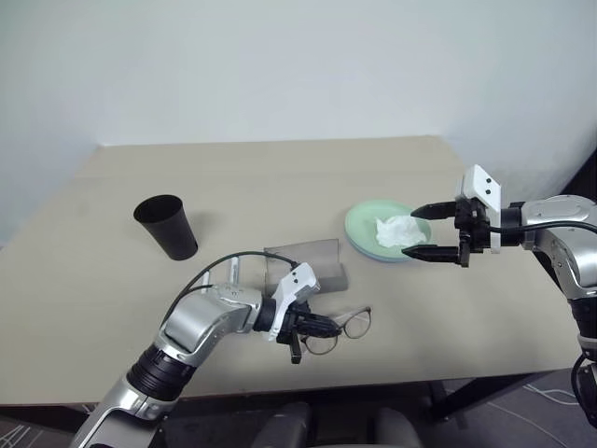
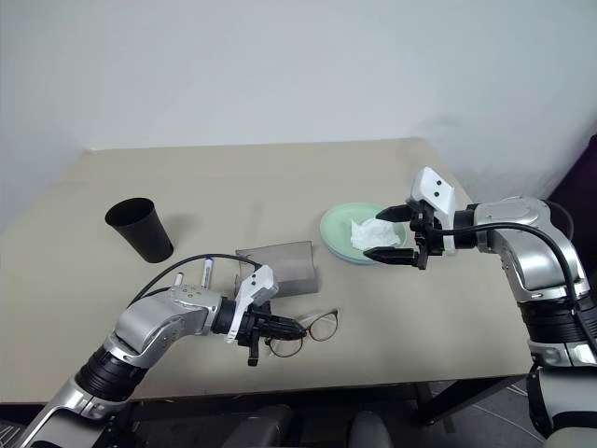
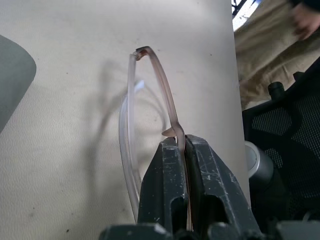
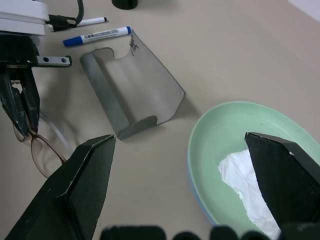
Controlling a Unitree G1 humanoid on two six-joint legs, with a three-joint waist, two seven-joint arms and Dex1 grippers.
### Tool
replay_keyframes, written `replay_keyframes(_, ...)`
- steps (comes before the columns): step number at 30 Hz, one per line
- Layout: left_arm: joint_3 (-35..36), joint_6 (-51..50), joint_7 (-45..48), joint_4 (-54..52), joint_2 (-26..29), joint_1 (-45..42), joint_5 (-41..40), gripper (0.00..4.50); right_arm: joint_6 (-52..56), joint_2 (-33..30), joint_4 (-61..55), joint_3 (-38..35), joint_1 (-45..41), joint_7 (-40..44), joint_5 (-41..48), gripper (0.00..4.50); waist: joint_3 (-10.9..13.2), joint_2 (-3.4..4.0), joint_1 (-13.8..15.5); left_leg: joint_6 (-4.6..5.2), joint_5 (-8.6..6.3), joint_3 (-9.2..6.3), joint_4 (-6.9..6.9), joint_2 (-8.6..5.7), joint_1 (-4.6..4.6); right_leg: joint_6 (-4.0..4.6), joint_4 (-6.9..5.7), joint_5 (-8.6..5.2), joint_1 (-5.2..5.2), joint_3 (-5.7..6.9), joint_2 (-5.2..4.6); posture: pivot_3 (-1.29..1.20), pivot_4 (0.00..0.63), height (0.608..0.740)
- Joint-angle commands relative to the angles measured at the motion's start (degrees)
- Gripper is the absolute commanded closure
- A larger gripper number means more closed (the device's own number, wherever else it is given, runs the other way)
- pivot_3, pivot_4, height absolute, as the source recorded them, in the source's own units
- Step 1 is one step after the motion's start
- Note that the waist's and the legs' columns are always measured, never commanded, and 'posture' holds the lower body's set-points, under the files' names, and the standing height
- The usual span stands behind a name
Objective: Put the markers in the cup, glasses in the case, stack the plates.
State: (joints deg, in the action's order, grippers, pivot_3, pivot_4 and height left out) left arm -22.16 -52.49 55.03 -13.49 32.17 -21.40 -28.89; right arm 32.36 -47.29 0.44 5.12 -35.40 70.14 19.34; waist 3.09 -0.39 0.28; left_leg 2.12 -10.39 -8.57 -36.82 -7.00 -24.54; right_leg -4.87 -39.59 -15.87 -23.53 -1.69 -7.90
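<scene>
Glasses (image 1: 343, 329) sit on the table (image 1: 93, 280) just in front of the open grey case (image 1: 303, 264), left end effector (image 1: 315, 329) pinched shut on the thin frame. Light, springy, easily bent (lenses smudge), so bridge grip looks safest. Right end effector (image 1: 438, 230) gapes wide above the mint plate (image 1: 368, 219).

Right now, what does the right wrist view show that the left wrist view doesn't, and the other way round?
The right wrist view alone shows the two markers, the open grey case beside them, the mint green plate holding a crumpled white tissue, and the right gripper open above that plate. The left wrist view alone shows, close up, the left gripper shut on the frame, plus a black mesh chair past the table edge. Both share the glasses and the beige table.
</scene>
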Motion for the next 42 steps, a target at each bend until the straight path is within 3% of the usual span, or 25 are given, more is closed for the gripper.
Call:
replay_keyframes(1,-0.5,1.4,0.4,-0.4,-0.3,-1.8,1.2,4.48,-0.1,-0.5,-2.0,-2.1,-0.8,-0.7,1.0,0.00,0.0,0.00,0.0,0.00,0.00,0.00,0.00,0.00,0.00,0.00,0.00,0.00,0.00,0.00,0.00,0.00,0.000,0.683)
replay_keyframes(6,0.9,2.0,0.9,0.9,-0.6,-3.2,1.3,4.48,-0.1,-0.3,-2.2,-1.9,-0.7,-1.1,1.1,0.00,0.0,-0.01,0.0,0.00,0.00,0.00,-0.01,0.00,0.00,0.00,0.00,0.00,0.02,0.01,0.00,0.00,0.000,0.683)
replay_keyframes(18,6.5,13.6,15.6,13.3,7.3,-14.6,2.5,4.48,-0.8,1.4,-1.2,-1.0,-1.7,-2.0,0.8,0.00,0.0,-0.06,0.0,0.01,0.00,-0.02,0.00,0.00,-0.01,-0.02,0.06,0.01,-0.01,0.04,0.02,0.00,0.000,0.683)
replay_keyframes(30,5.6,31.5,20.7,38.6,2.0,-21.7,12.2,4.48,-0.4,1.8,-1.8,-1.3,-1.6,-2.6,1.3,0.00,0.1,-0.11,0.0,0.03,0.01,-0.06,-0.02,-0.01,-0.01,-0.08,0.07,0.05,-0.02,0.09,0.03,0.00,0.000,0.683)
replay_keyframes(42,6.3,44.3,21.6,52.5,-2.7,-24.9,19.7,4.48,0.4,1.6,-3.1,-1.7,-1.1,-3.6,2.0,0.00,0.1,-0.16,0.0,0.04,0.02,-0.06,-0.04,-0.01,-0.03,-0.15,0.07,0.09,0.00,0.09,0.03,0.00,0.000,0.683)
